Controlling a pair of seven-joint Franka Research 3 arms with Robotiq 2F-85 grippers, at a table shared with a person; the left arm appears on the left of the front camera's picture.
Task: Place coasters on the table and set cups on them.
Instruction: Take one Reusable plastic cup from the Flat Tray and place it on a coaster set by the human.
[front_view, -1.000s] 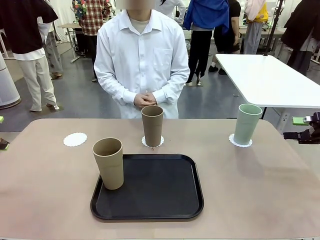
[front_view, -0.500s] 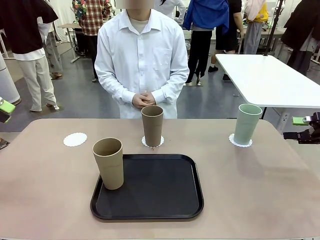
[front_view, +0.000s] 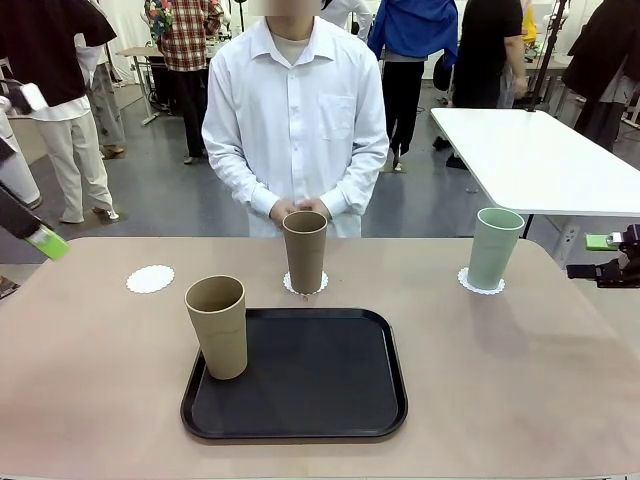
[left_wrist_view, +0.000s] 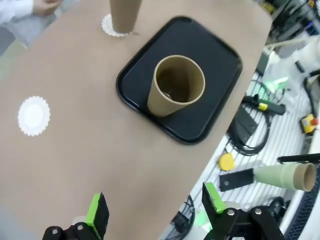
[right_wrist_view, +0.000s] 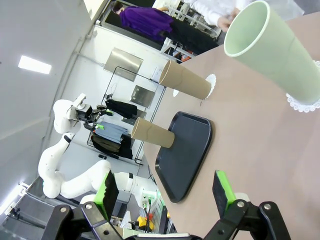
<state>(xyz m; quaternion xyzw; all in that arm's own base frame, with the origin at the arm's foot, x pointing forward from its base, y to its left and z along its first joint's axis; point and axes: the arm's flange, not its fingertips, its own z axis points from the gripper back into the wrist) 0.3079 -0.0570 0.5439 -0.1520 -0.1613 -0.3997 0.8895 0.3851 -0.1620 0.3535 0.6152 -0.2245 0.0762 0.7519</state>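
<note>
Left gripper (left_wrist_view: 155, 207): spread wide, holding nothing. Ahead of fingers, well apart: tan cup (left_wrist_view: 176, 87) upright on black tray (left_wrist_view: 215, 55); bare coaster (left_wrist_view: 34, 115) ahead-left on table (left_wrist_view: 90, 165).
Right gripper (right_wrist_view: 165, 192): spread wide, holding nothing. Mint cup (right_wrist_view: 272, 50) on lacy coaster (right_wrist_view: 305, 104), ahead, up-right of fingers.

Beyond the left gripper (left_wrist_view: 155, 212), the top edge is cutting off the far tan cup (left_wrist_view: 125, 14), which is hiding most of its coaster (left_wrist_view: 111, 27). Ahead of the right gripper (right_wrist_view: 165, 192), the mint cup (right_wrist_view: 270, 50) is running out of frame at its base.
</note>
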